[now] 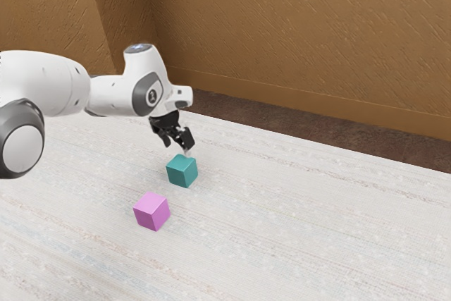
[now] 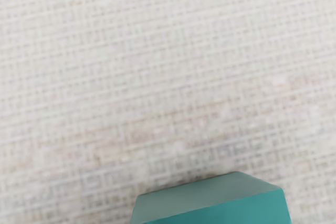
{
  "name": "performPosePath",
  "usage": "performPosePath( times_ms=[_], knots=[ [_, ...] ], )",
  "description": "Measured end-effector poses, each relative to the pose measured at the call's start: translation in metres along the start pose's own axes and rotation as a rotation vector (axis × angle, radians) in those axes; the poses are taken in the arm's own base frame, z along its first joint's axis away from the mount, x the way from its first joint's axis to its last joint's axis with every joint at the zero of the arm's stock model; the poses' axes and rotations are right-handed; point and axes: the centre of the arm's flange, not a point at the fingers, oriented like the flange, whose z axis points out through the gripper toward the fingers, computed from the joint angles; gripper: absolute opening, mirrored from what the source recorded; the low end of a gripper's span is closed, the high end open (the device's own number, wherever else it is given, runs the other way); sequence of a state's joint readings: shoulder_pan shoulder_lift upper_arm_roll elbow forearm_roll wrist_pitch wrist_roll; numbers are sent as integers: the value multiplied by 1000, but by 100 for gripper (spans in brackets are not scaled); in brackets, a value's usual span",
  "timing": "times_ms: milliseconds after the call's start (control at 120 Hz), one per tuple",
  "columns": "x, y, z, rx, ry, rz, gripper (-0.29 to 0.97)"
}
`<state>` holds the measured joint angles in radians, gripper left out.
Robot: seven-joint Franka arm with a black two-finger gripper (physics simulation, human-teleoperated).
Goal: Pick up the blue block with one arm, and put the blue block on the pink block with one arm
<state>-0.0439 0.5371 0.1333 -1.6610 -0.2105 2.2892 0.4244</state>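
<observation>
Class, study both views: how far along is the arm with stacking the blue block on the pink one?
Done: only the approach. The jaws stand open just above the blue block, not gripping it. In hand: lining up for the grasp, it seems. Left: closing on the block, lifting it, carrying it to the pink block, which sits apart on the table, and setting it on top.
</observation>
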Motion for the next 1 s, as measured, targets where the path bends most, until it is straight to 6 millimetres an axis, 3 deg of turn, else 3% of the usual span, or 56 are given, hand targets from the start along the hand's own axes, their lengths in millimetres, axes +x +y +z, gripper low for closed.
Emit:
performPosePath(
  times_ms=[183, 525, 708, 1000],
  knots=[
    [-10, 5, -10, -39, -31, -28, 66],
    [-19, 4, 4, -36, -126, -49, 66],
    [-4, 5, 7, -24, -114, -47, 66],
    [-1, 10, 16, -26, -122, -53, 66]
  ],
)
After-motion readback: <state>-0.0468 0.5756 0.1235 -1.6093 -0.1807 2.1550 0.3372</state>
